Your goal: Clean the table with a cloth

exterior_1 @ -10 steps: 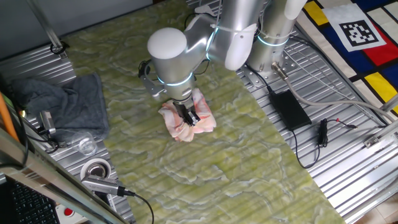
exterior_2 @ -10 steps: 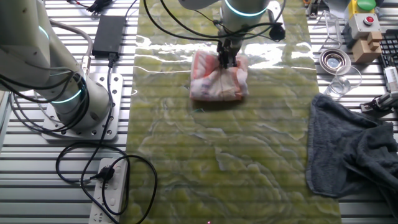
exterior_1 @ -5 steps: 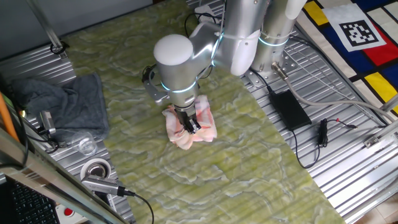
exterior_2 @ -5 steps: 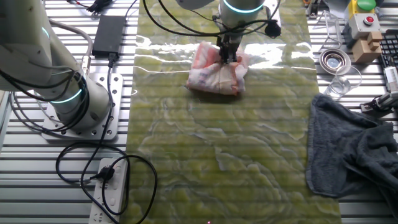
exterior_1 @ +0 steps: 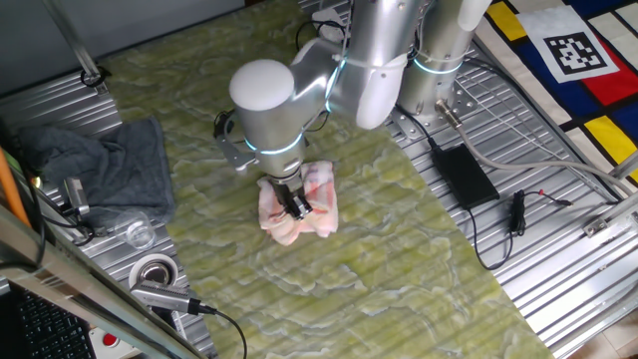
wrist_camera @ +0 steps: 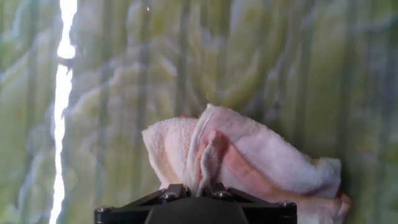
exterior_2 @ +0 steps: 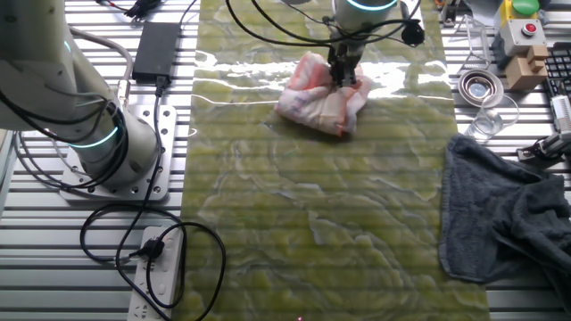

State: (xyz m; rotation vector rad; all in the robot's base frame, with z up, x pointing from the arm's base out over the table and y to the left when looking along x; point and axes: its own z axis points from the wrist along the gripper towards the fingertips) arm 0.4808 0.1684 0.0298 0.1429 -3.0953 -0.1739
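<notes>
One fixed view: gripper [exterior_1: 296, 205] pressed down into pink-and-white cloth [exterior_1: 310, 204], fingers pinched on a fold; cloth bunched on yellow-green marbled table [exterior_1: 329, 279], near its middle. Dark grey towel [exterior_1: 110, 165] well apart on ribbed metal.

Other fixed view: gripper [exterior_2: 343, 77] clamped on cloth [exterior_2: 317, 100], crumpled near the far end of table [exterior_2: 312, 223]. Black power adapter [exterior_2: 156, 49] off to the side.

Hand view: cloth [wrist_camera: 249, 155] gathered between closed fingers, lying on table [wrist_camera: 124, 74].

We see a robotics lab: ribbed metal bench panels [exterior_1: 558, 269], a fiducial marker [exterior_1: 579, 52], power brick [exterior_1: 463, 174], power strip [exterior_2: 157, 276], emergency-stop button box [exterior_2: 522, 32].
</notes>
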